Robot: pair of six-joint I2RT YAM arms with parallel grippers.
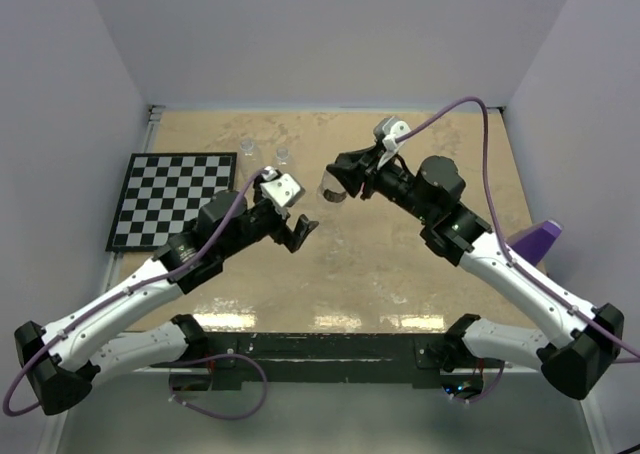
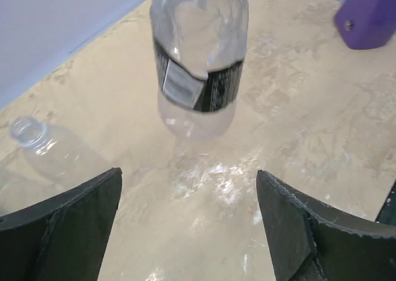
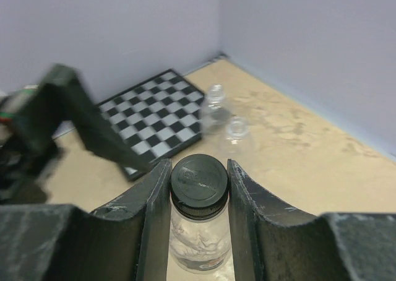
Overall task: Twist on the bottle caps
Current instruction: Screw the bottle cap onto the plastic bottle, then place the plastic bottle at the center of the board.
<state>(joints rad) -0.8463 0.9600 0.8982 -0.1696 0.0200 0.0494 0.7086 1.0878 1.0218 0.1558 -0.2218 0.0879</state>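
Your R gripper [image 3: 198, 167] pinches the small clear plastic bottle [image 3: 198, 244] at its round black cap [image 3: 198, 179], mid-frame & off the table, L gripper [image 2: 189, 179] fingers spread wide below, prob. having just let go of it, while two more clear bottles [image 1: 248, 146] [image 1: 283, 154] wait upper left.

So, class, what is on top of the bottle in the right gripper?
A black cap tops the bottle in the right gripper. It covers the neck, so how tightly it sits cannot be seen.

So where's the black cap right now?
In the right wrist view, the black cap sits on the bottle pinched by the right end effector; from above, that's right of the checkerboard.
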